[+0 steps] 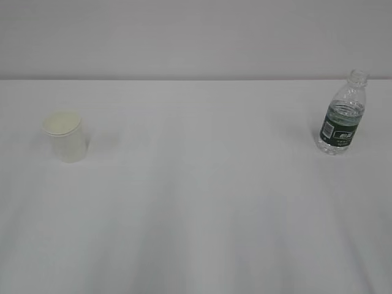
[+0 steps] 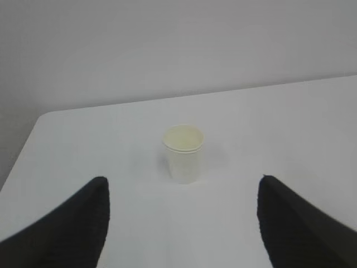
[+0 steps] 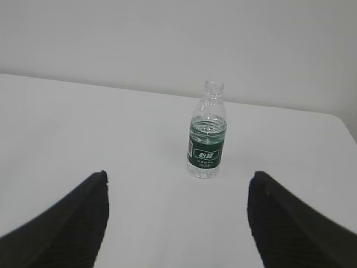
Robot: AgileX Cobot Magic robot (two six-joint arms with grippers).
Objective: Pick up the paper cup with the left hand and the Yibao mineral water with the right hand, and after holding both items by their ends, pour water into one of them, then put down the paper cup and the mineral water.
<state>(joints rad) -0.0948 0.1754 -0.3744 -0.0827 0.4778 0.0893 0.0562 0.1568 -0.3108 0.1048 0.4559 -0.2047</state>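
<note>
The paper cup [image 1: 64,138] is small and white and stands upright on the left of the white table [image 1: 196,208]. In the left wrist view the paper cup [image 2: 183,152] is ahead of my left gripper [image 2: 182,181], whose dark fingers [image 2: 83,223] stand wide open with nothing between them. The Yibao mineral water [image 1: 342,115], a clear capless bottle with a dark green label, stands upright at the right. In the right wrist view the Yibao mineral water [image 3: 207,134] lies ahead of my open, empty right gripper [image 3: 177,176]. Neither gripper shows in the exterior view.
A plain grey wall [image 1: 196,37] rises behind the table's far edge. The table's rounded left corner [image 2: 47,120] is near the cup, and its right corner [image 3: 340,120] is beyond the bottle.
</note>
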